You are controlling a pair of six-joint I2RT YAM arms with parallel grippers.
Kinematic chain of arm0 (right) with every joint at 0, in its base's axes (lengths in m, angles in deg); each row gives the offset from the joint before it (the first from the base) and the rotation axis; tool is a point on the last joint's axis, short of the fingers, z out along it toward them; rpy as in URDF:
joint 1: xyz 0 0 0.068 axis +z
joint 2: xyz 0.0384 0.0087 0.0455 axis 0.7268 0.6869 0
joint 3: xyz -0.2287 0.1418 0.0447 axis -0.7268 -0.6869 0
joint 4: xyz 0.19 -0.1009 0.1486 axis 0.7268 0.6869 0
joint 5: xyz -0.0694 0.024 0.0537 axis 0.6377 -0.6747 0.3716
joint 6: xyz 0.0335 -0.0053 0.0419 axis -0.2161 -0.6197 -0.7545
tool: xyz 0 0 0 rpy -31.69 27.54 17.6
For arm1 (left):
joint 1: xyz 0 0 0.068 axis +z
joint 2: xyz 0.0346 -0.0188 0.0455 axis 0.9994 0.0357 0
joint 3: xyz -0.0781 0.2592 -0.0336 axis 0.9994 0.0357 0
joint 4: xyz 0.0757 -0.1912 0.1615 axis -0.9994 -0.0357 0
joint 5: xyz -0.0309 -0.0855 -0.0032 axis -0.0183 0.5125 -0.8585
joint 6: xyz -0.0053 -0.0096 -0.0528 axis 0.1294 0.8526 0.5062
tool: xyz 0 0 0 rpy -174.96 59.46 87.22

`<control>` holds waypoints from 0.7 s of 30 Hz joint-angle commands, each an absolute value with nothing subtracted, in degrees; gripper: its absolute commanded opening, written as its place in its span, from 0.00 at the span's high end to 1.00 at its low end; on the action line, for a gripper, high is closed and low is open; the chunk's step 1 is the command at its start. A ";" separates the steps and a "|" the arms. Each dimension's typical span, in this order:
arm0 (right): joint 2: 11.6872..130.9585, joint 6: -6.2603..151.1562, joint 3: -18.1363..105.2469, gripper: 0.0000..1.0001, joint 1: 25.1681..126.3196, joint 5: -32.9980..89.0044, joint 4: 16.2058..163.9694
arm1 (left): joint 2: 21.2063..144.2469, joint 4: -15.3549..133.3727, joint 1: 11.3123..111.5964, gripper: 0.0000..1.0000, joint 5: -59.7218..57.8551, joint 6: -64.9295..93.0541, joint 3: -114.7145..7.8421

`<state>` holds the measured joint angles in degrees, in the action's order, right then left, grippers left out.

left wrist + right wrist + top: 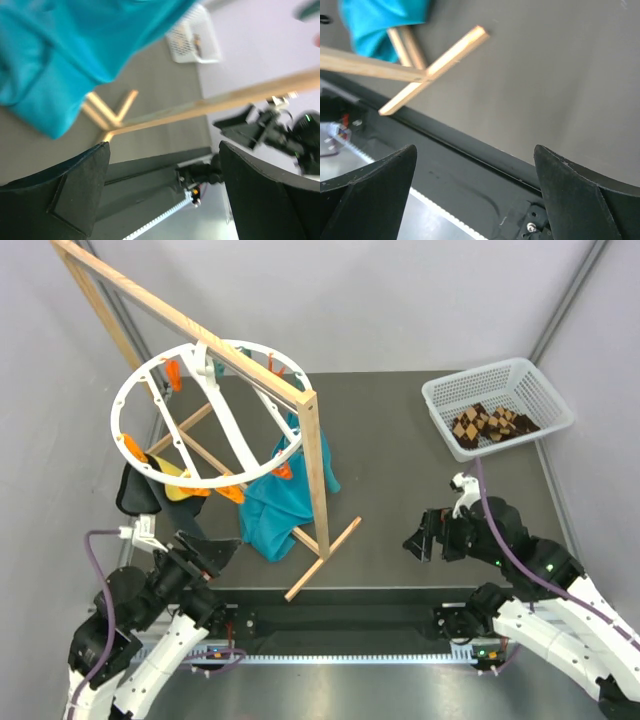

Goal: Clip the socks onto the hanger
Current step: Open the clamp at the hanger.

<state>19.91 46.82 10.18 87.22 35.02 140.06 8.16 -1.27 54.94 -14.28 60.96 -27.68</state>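
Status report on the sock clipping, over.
Left gripper, right gripper open, empty. Socks in white mesh basket, unclipped. Hanger on wooden frame; teal cloth hangs at its near rim.

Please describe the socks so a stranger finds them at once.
Look at the far right corner of the dark table, where a white mesh basket stands. The socks lie inside it. Only they show brown and tan diamonds.

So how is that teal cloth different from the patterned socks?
The teal cloth is plain and bigger; the socks are small, with brown diamonds. The cloth hangs at the hanger; the socks lie in the white basket. Both are soft fabric.
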 commanded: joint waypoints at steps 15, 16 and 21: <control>40.94 47.71 35.41 0.00 132.54 60.04 125.88 | 12.07 11.55 55.26 0.07 -5.15 46.34 -36.46; 42.09 47.54 36.73 0.00 135.53 63.64 126.23 | 12.33 11.38 55.26 0.09 -4.89 45.73 -36.98; 47.45 51.55 40.60 0.02 146.62 70.45 120.64 | 13.82 12.16 55.26 0.18 -3.31 43.79 -40.94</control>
